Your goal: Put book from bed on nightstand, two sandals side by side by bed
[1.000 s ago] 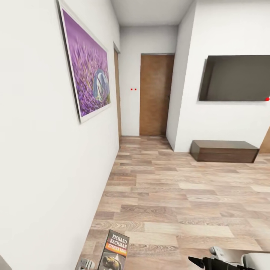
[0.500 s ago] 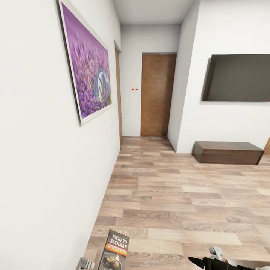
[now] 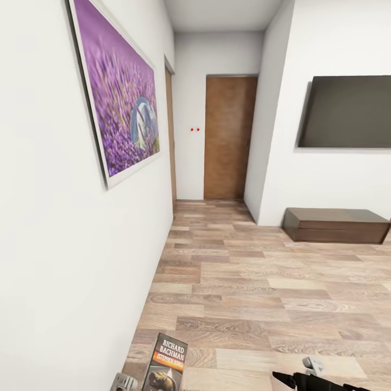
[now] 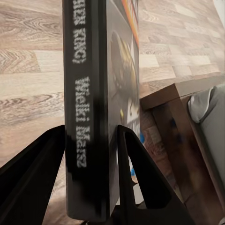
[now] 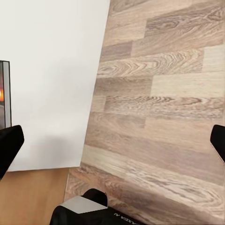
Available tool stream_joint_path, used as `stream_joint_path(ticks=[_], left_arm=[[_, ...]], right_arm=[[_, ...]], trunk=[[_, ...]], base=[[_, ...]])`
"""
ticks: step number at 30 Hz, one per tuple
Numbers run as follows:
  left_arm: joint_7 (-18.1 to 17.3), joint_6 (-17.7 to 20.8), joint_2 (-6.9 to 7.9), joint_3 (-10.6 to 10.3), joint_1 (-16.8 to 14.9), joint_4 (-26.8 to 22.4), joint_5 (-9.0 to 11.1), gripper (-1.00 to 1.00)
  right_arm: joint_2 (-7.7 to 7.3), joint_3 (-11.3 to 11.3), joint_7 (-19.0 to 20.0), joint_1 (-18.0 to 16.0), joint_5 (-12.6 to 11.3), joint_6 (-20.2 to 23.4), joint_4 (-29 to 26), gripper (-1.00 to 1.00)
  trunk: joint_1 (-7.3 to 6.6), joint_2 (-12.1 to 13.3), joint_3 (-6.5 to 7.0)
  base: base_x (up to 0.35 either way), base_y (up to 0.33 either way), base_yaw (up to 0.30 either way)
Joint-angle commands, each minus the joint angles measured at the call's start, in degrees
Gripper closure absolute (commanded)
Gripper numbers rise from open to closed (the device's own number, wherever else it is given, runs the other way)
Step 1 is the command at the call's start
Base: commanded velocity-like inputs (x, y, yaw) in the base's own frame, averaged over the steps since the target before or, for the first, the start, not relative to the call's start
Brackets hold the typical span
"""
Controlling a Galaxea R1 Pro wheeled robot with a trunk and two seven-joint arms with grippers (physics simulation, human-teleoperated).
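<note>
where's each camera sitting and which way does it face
Head: atop the robot, facing down a hallway to a door, painting left, TV right; both end effectors low in frame.
Left wrist: on the left arm, looking along the left end effector, shut on the book, bed corner beyond.
Right wrist: on the right arm, facing floor and wall; open black fingertips at the edges.
Shared: head and left wrist both show the book.

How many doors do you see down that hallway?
2. One brown door faces us at the hallway's end. Another door sits edge-on in the left wall, beyond the purple picture. Others may be hidden.
</note>
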Motion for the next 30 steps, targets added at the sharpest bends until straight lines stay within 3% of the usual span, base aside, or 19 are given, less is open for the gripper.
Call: stream_joint_path(ticks=[1,18,24,30], left_arm=[[-0.3,0.4,-0.01,0.1,-0.1,0.0,0.4,1.0],[-0.3,0.5,-0.01,0.1,0.0,0.0,0.4,1.0],[-0.3,0.4,-0.01,0.0,-0.1,0.0,0.4,1.0],[-0.3,0.4,-0.01,0.0,-0.1,0.0,0.4,1.0]], right_arm=[[-0.03,0.3,0.2,0.0,-0.6,0.5,0.0,-1.0],[-0.05,0.3,0.2,0.0,-0.6,0.5,0.0,-1.0],[-0.05,0.3,0.2,0.0,-0.6,0.5,0.0,-1.0],[-0.03,0.3,0.2,0.0,-0.6,0.6,0.0,-1.0]], trunk=[[0.04,0.0,-0.07],[0.04,0.0,-0.07],[0.04,0.0,-0.07],[0.04,0.0,-0.07]], base=[[0.328,0.039,0.0],[0.328,0.076,0.0],[0.089,0.001,-0.029],[0.006,0.0,-0.252]])
